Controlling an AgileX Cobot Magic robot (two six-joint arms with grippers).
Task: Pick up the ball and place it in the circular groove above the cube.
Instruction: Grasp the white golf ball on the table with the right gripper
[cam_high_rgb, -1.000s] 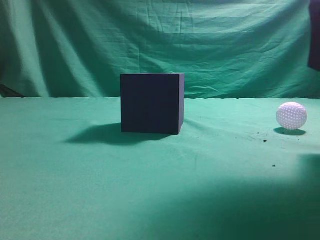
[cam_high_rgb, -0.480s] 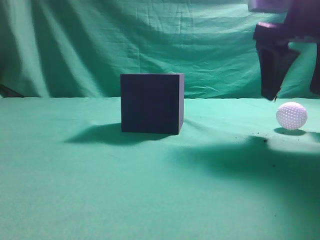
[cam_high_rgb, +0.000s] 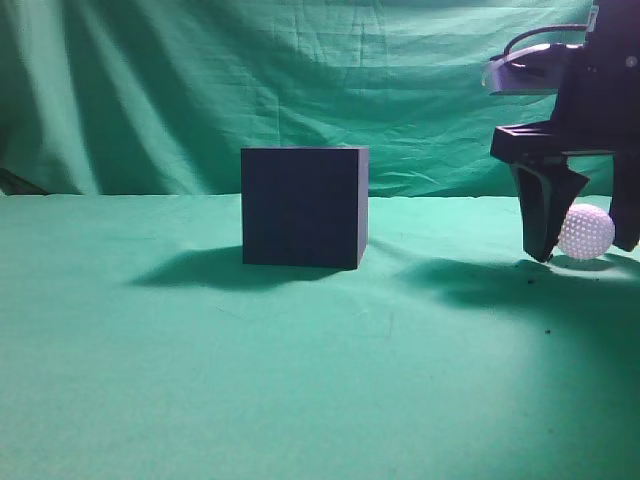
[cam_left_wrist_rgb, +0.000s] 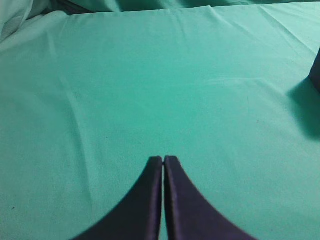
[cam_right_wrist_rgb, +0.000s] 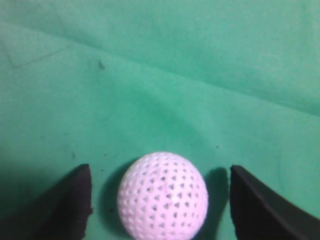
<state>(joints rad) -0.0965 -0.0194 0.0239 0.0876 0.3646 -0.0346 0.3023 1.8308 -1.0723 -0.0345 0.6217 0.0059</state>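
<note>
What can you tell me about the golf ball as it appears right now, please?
The golf ball is small, white and round, its hard-looking surface covered in regular dimples. It rests on the green cloth at the far right of the exterior view, well away from the dark cube. The right gripper is open around it, one finger on each side with a gap showing between each finger and the ball. Nothing but the cloth touches it.

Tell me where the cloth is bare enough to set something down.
Bare cloth runs left of the cube, across the whole foreground, and between the cube and the right hand. The far right is crowded: that open hand straddles the ball. The left hand hangs shut over bare cloth.
</note>
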